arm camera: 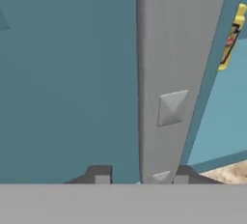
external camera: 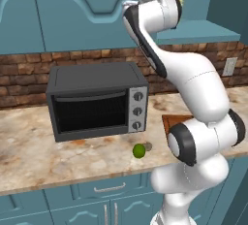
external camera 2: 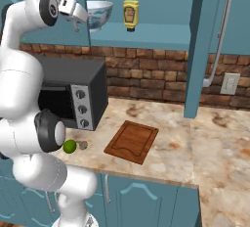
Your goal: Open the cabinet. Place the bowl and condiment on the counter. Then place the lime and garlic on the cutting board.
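Grey handle (arm camera: 169,73) is sitting between my pincer (arm camera: 140,175) tips, which are open around it. Up on the cabinet shelf (external camera 2: 146,37), I am seeing the bowl (external camera 2: 97,13) and yellow bottle (external camera 2: 130,14). Lime (external camera 2: 70,146) is lying on the surface (external camera 2: 195,147), near the cutting board (external camera 2: 132,141).

Surface (external camera 2: 215,152): polished stone look, mottled beige with rust-brown veining, faint sheen. Cutting board (external camera 2: 131,141): wood, reddish brown, visible grain, matt. Cabinet door (external camera 2: 197,45): painted teal, smooth, satin; its handle (arm camera: 169,73) reads as brushed grey metal, flat and dull. Back wall (external camera 2: 156,77): rough brick, brown tones, dark mortar joints. Toaster oven (external camera: 94,100): dark grey metal casing, matt, with a dark glass door and silvery knobs. Bowl (external camera 2: 97,13): glazed ceramic, white with blue pattern, glossy. Condiment bottle (external camera 2: 130,14): yellow plastic, smooth. Lime (external camera: 139,151): green skin, slight shine. Garlic (external camera: 147,146): dull grey, papery.
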